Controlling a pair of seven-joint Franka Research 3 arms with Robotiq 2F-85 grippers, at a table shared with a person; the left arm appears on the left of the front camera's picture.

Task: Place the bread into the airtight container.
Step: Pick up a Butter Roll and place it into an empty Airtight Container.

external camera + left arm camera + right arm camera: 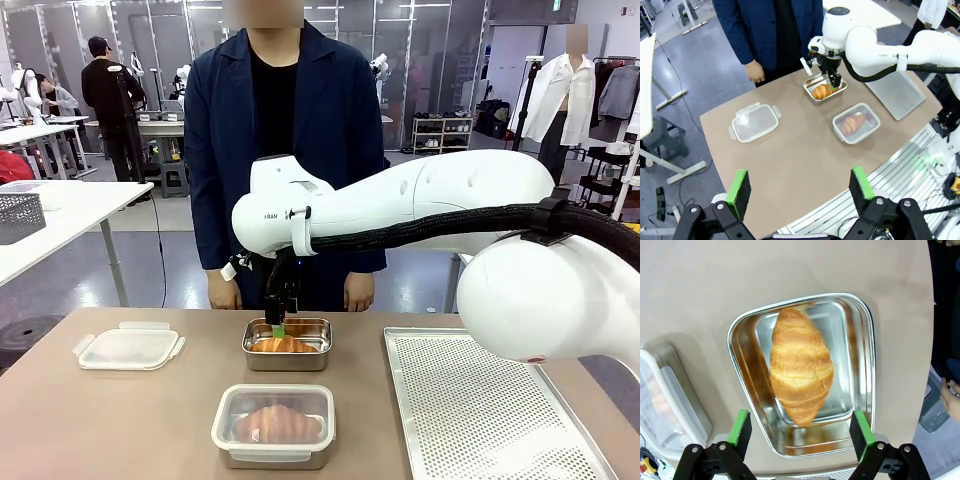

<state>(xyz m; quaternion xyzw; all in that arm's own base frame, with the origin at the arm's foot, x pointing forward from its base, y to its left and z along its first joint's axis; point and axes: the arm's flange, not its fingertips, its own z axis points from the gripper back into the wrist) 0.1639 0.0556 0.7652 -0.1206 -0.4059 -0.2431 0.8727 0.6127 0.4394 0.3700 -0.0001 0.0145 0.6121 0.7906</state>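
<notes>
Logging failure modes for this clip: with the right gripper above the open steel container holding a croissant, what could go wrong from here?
1. The right gripper hangs open just above the croissant; a downward drift could dent it or clip the steel container rim.
2. The loose lid lies well off to the side, so the container could end up left unsealed.
3. The person's hand hangs near the table edge, close to the arm's retreat path.

On the worktop (120, 420), a croissant (283, 344) lies in the open container (287, 345) at the far middle. In front of it stands a closed container (273, 426) with another croissant (277, 423) inside. A loose lid (129, 346) lies to the left, a perforated tray (490, 410) to the right.
</notes>
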